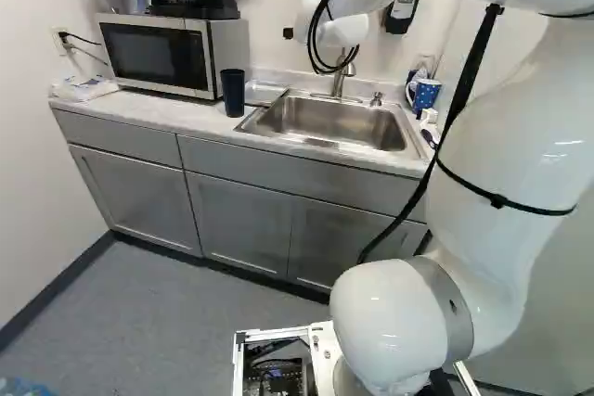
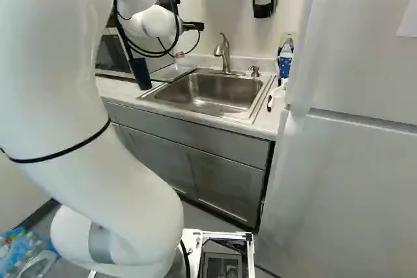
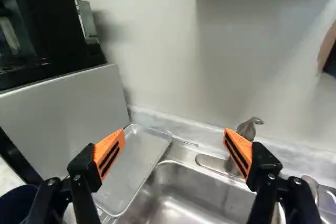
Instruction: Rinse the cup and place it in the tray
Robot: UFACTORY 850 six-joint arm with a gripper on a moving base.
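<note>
two orange pads (image 3: 107,145) stand wide apart on my released claw (image 2: 193,26), with the metal tray (image 3: 139,156) showing between them beside the sink (image 1: 325,121). the dark blue cup (image 1: 232,93) stands on the counter (image 1: 176,116), left of the middle in the left base view, between microwave (image 1: 158,55) and sink.

two cups (image 1: 232,95), one tray (image 3: 135,161), one sink (image 1: 334,118)
</note>
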